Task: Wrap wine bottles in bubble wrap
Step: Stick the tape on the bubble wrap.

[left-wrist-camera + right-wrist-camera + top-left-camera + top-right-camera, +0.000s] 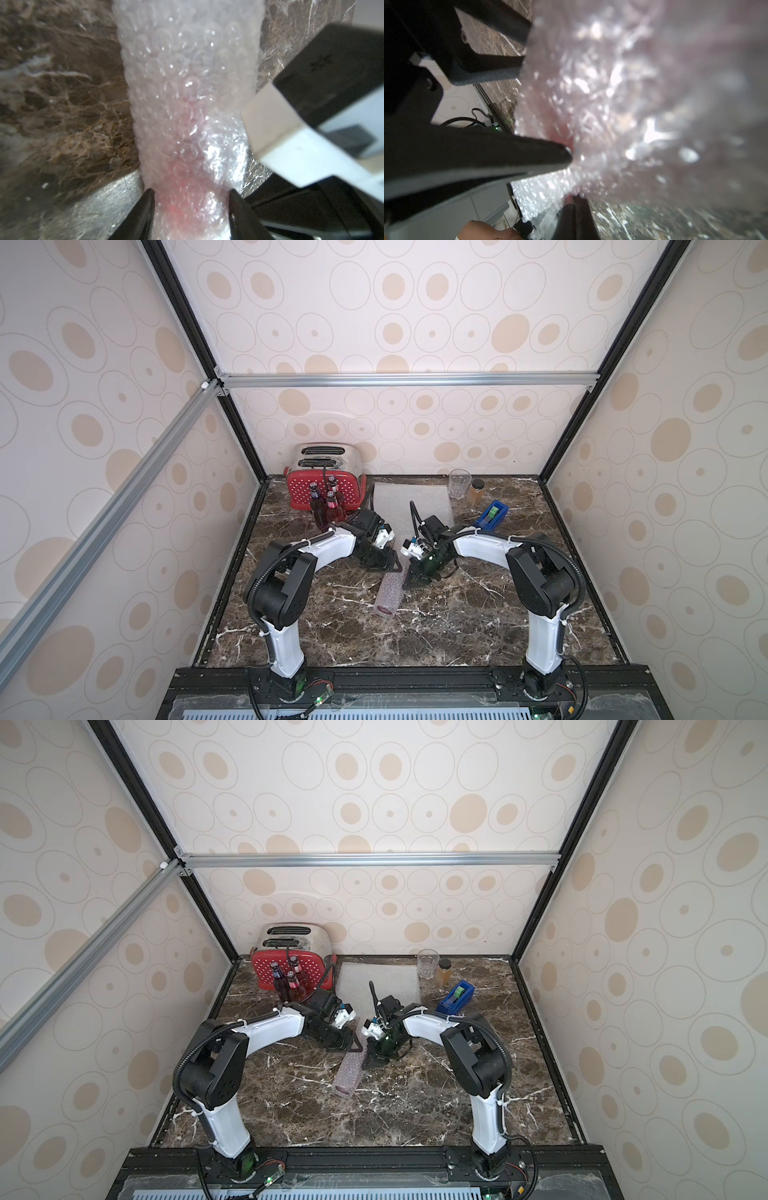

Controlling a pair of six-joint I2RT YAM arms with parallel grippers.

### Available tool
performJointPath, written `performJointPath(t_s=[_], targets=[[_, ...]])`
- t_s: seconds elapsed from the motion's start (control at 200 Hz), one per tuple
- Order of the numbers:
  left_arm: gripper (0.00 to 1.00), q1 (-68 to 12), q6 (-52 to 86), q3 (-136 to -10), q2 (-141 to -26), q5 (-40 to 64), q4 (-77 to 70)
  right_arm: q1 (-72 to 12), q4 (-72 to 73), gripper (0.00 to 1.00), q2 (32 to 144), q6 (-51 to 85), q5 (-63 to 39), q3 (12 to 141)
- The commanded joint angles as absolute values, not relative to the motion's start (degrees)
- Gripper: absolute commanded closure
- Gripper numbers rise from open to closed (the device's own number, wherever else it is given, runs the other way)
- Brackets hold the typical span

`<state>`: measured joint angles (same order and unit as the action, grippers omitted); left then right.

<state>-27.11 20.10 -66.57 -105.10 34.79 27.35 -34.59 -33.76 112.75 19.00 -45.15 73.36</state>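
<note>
roughly mid worktop (pixel 457 614) lies one wrapped bottle (pixel 387 595), red base nearest, bubble wrap (pixel 187 72) rolled around it. at its far end left pincer (pixel 192 207) clamps the roll across its width; right pincer (pixel 571 176) is pressed together on a loose fold of wrap. step looks like closing the neck end. next move likely calls for the tape dispenser (pixel 492 514), back right. three bare bottles (pixel 330 510) stand by the toaster (pixel 322 477), spare sheet (pixel 399 497) beside.
</note>
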Motion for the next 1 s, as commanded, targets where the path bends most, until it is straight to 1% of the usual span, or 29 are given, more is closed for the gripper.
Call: performJointPath(t_s=[0.0, 0.205, 0.356, 0.431, 0.481, 0.506, 0.751, 0.997], targets=[[0.45, -27.43, 18.55, -65.6, -105.99, 31.25, 31.86, -34.61, -33.75, 0.95, 113.9, 19.72, -44.86, 74.95], [0.46, -27.77, 18.37, -65.74, -106.13, 31.18, 31.94, -34.61, -33.84, 0.95, 113.39, 20.05, -45.13, 75.16], [0.46, -27.96, 18.35, -65.81, -106.03, 31.03, 32.04, -34.46, -36.46, 0.96, 111.86, 17.97, -45.18, 74.9], [0.45, -27.95, 18.28, -65.82, -106.07, 31.03, 32.08, -34.32, -37.81, 0.94, 110.98, 17.01, -45.18, 74.84], [0.45, -28.02, 18.28, -65.78, -106.1, 31.03, 32.15, -34.13, -39.07, 0.97, 110.29, 16.27, -45.11, 74.82], [0.45, -28.11, 18.28, -65.78, -106.15, 31.02, 32.1, -34.1, -39.88, 1.0, 109.89, 15.89, -45.18, 74.81], [0.45, -28.04, 18.28, -65.87, -106.23, 30.93, 32.11, -33.9, -43.3, 1.0, 103.12, 13.96, -45.89, 73.72], [0.45, -28.18, 18.33, -65.95, -106.31, 30.94, 32.2, -33.92, -43.8, 1.0, 106.39, 14.43, -46.15, 77.42]])
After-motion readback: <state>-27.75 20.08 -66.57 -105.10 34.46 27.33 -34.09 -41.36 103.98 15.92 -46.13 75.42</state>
